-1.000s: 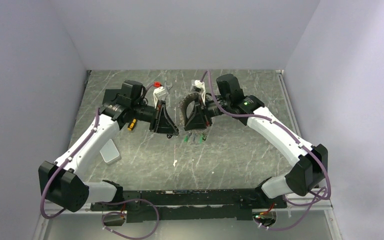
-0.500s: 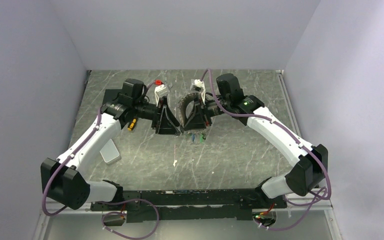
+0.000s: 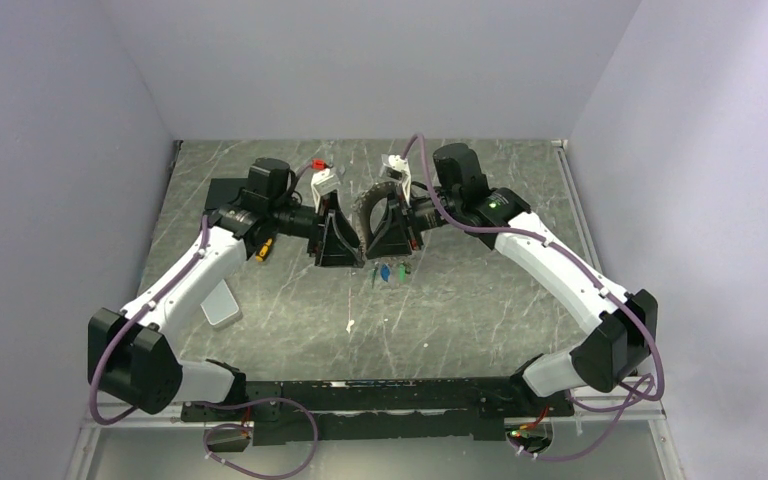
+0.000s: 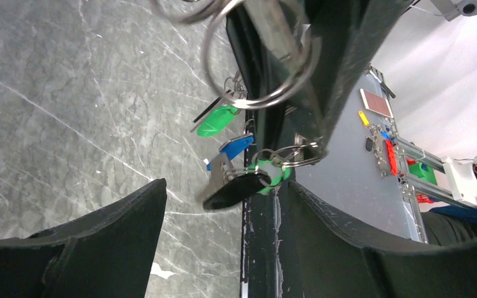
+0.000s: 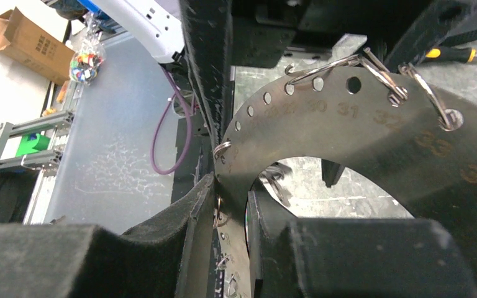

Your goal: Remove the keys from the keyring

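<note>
The keys (image 3: 388,272) dangle in a tight little cluster just under the keyring (image 3: 364,215), over the middle of the table (image 3: 480,300) and nearer its near edge than its far one. Their heads are bright green and blue plastic, teardrop-shaped, with a glossy black tag (image 4: 233,189) beside them. Up close, the keyring is a flat grey metal hoop drilled with numbered holes, and thin wire split rings (image 5: 382,74) thread through them.

The right gripper (image 5: 230,186) is clamped on the hoop's edge. The left gripper (image 4: 222,185) was already close a second ago and is now right up against the right one. Its fingers stand wide apart around the hanging keys, gripping nothing as far as this angle shows. The tabletop is grey and marbled.
</note>
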### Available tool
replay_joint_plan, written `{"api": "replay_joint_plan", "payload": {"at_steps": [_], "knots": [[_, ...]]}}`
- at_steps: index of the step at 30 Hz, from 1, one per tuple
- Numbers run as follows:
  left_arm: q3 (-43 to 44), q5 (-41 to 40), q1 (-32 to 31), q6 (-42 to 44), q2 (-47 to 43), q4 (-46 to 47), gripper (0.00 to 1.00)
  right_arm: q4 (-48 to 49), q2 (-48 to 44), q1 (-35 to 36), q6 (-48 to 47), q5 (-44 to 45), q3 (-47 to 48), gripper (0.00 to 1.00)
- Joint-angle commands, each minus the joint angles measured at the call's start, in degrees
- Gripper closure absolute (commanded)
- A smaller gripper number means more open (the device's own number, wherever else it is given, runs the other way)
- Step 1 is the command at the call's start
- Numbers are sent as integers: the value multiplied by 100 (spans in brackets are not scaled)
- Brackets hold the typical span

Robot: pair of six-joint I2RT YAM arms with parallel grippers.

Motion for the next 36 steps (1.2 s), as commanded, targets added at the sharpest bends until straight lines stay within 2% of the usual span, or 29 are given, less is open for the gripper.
{"api": "replay_joint_plan", "payload": {"at_steps": [1,7,11,17,27,36], "knots": [[-151,549,-22,19,69,611,26,178,-156,60,-54,-281,382,100],[-264,664,-22,-363,88,894,34,182,-164,70,-34,-255,404,100],[-303,696,-22,-439,62,974,36,200,-155,70,-7,-280,434,100],[-445,889,-26,-768,27,1320,47,226,-125,70,23,-290,475,100],[-533,963,-62,-1202,63,1813,48,253,-109,70,50,-321,483,100],[-661,1098,-84,-1362,-27,1957,76,261,-86,61,49,-351,490,100]]}}
